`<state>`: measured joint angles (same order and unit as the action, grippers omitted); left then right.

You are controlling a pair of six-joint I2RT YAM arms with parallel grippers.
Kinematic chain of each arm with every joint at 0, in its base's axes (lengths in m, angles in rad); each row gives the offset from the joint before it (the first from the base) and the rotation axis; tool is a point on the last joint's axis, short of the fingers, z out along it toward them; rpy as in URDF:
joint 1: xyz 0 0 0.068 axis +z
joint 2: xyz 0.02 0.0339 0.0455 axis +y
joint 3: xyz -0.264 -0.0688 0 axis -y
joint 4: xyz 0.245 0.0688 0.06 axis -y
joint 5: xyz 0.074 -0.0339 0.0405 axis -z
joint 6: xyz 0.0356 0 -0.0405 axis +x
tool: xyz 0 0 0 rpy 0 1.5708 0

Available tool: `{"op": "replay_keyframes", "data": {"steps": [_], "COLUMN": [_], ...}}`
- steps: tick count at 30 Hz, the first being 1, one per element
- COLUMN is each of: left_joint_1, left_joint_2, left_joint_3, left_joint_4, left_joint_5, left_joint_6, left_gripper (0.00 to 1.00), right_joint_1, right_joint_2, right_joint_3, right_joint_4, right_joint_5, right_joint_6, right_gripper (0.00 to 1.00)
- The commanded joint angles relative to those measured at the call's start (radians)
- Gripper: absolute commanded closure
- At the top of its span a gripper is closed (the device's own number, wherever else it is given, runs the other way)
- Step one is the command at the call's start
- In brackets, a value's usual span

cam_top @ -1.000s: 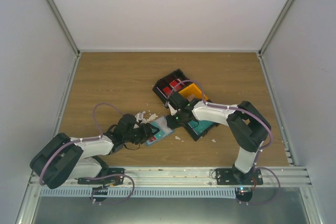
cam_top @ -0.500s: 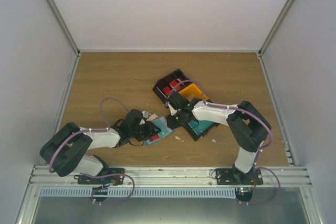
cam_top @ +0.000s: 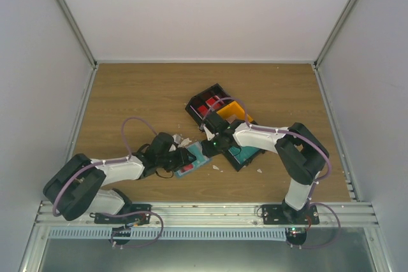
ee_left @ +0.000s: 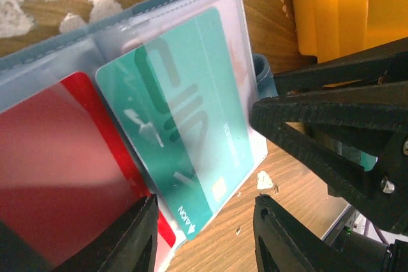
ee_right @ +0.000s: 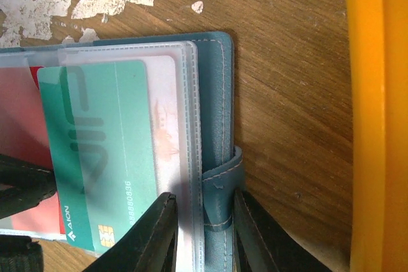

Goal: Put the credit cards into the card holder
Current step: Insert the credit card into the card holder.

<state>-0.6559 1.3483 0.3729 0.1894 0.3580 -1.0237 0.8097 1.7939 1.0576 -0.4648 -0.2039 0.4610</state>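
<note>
Left wrist: your left jaws stand apart, hiding a corner of the red card (ee_left: 57,151); right jaws clamp the card holder (ee_left: 264,74) at 3 o'clock.

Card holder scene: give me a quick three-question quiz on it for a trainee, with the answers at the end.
1. True or false: the card holder lies folded shut.
2. Which card lies beside the green card, on the side away from the strap? A red, B yellow, C black.
3. Fill in: the strap sits between the fingers of the ___ claw.
Key: 1 false, it lies open. 2 A, the red card. 3 the right claw.
</note>
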Motion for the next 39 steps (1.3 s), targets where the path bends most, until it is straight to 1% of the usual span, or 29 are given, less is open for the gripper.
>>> {"op": "replay_keyframes", "data": {"steps": [1,2,5,10,14,18,22,24,26,29,31,33,36,39], "left_joint_1": [-0.007,-0.007,-0.007,-0.007,-0.009,-0.026,-0.03,-0.03,-0.03,-0.03,-0.029,-0.026,-0.012,0.015], "left_joint_2": [-0.03,-0.034,-0.034,0.027,0.073,0.087,0.083,0.051,0.006,-0.057,-0.094,-0.126,-0.17,-0.218], "left_joint_3": [-0.01,-0.013,-0.015,0.019,0.065,0.11,0.13,0.125,0.125,0.133,0.136,0.136,0.126,0.095], "left_joint_4": [-0.122,-0.133,-0.147,-0.112,-0.112,-0.12,-0.166,-0.181,-0.232,-0.294,-0.326,-0.368,-0.446,-0.492], "left_joint_5": [-0.02,-0.028,-0.042,-0.033,-0.03,-0.039,-0.066,-0.078,-0.09,-0.102,-0.11,-0.137,-0.19,-0.223], "left_joint_6": [0.007,0.003,0.004,0.026,0.057,0.09,0.104,0.11,0.12,0.137,0.142,0.139,0.12,0.1], "left_gripper": [0.56,0.57,0.63,0.82,0.87,0.88,0.87,0.85,0.8,0.7,0.64,0.6,0.57,0.55], "right_joint_1": [0.014,0.014,0.014,0.014,0.014,0.014,0.014,0.014,0.014,0.014,0.014,0.014,0.015,0.016], "right_joint_2": [0.018,0.018,0.018,0.019,0.022,0.012,-0.027,-0.062,-0.091,-0.103,-0.086,-0.062,-0.027,-0.003], "right_joint_3": [-0.015,-0.016,-0.02,-0.025,-0.024,-0.022,-0.022,-0.021,-0.02,-0.011,0.0,0.01,0.023,0.03], "right_joint_4": [-0.053,-0.053,-0.049,-0.038,-0.035,-0.031,-0.024,-0.023,-0.024,-0.029,-0.03,-0.025,-0.019,-0.02], "right_joint_5": [0.004,0.004,0.005,-0.004,-0.005,-0.004,0.023,0.053,0.085,0.12,0.128,0.124,0.1,0.086], "right_joint_6": [-0.002,-0.001,-0.003,-0.004,-0.005,-0.004,0.03,0.047,0.065,0.072,0.069,0.059,0.041,0.022], "right_gripper": [0.75,0.75,0.75,0.75,0.75,0.75,0.73,0.69,0.64,0.59,0.58,0.58,0.59,0.6]}}
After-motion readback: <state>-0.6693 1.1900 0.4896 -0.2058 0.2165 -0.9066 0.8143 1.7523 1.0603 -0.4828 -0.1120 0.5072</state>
